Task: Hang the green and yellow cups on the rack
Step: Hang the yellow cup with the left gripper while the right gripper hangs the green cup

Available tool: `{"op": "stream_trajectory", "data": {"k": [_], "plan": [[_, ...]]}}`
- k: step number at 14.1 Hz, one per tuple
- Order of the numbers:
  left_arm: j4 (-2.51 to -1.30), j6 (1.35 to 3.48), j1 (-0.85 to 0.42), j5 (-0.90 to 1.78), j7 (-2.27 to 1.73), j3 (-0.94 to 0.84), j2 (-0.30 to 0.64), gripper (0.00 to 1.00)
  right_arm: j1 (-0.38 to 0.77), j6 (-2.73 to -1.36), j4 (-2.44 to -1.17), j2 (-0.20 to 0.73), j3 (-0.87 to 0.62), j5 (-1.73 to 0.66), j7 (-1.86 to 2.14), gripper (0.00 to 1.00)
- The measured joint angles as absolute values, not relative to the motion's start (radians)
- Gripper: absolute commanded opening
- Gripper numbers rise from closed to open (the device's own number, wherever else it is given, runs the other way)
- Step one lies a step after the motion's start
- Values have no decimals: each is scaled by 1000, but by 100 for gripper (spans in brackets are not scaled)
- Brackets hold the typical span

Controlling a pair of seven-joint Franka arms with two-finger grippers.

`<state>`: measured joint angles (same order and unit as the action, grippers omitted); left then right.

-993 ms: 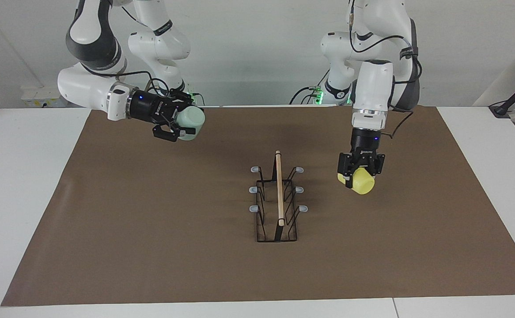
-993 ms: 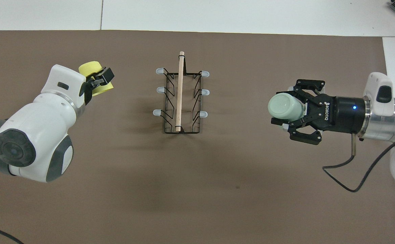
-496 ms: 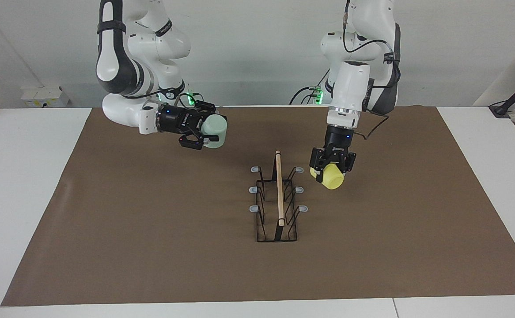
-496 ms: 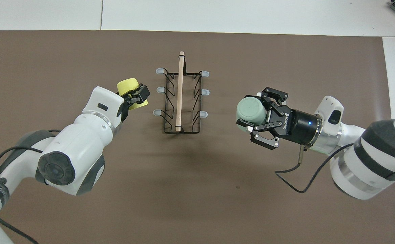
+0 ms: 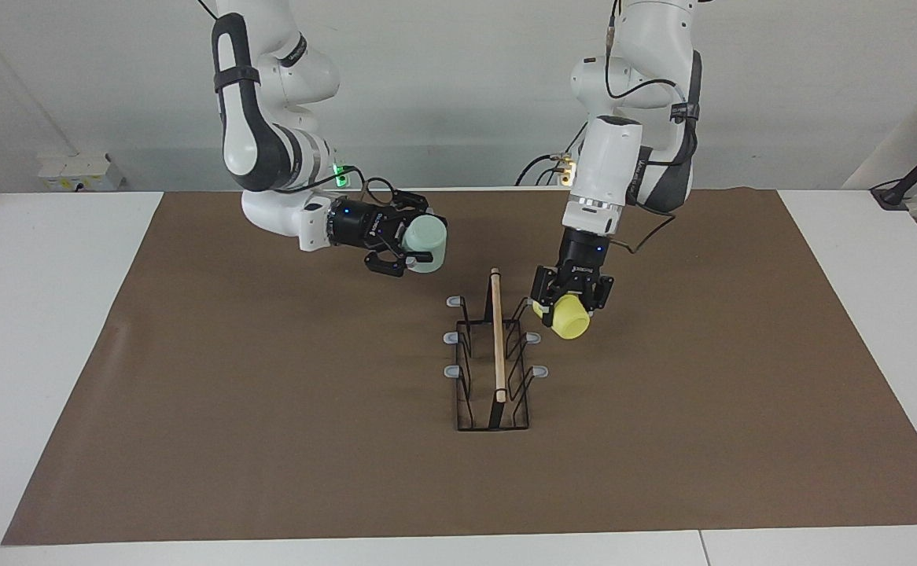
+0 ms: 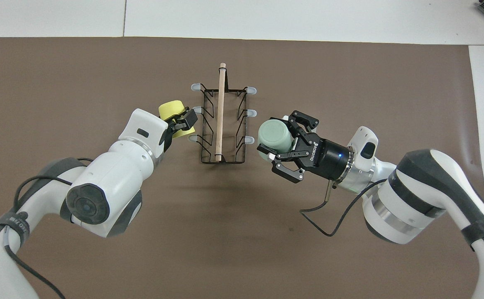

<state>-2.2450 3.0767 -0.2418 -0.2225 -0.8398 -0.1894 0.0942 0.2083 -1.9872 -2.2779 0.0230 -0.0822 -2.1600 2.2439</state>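
Since a second ago both cups have been carried in toward the rack (image 5: 494, 358), which has not moved from the middle of the brown mat (image 5: 270, 409) on the tabletop (image 5: 49, 314). The yellow cup (image 5: 568, 318), clamped in the left hand (image 5: 571, 303), now hangs just beside the prongs (image 5: 533, 338) at the left arm's side. The green cup (image 5: 425, 244), clamped in the right hand (image 5: 407, 248), hovers near the rack's other side.

Each cup's open mouth probably needs turning toward a grey-tipped prong before sliding on.

Both cups are small, tapered and handleless; the rack is black wire under a pale wooden bar (image 5: 497, 334).
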Motion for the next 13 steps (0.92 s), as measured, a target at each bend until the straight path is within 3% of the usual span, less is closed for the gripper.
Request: {"op": "stream_trajectory", "data": {"k": [4,7,8,9,10,13], "plan": [[-2244,3052,-242,-223,-853,-217,96,0,240,-2020,-2248,70,-82,-2204,2319,0],[-2228,2970,-242,-223,-859,-237,85,0,255,-1931,-2216,184,-82,-2297,2422,0],[-2223,2934,-242,-223,-868,-244,74,15,259,-1904,-2207,224,-82,-2312,2449,0],[-2221,2900,-242,-223,-886,-252,61,42,261,-1891,-2198,252,-82,-2318,2464,0],[-2221,2876,-242,-223,-904,-262,50,60,261,-1888,-2191,267,-82,-2318,2469,0],[-2218,2824,-242,-223,-924,-276,37,99,272,-1888,-2184,275,-82,-2318,2488,0]]}}
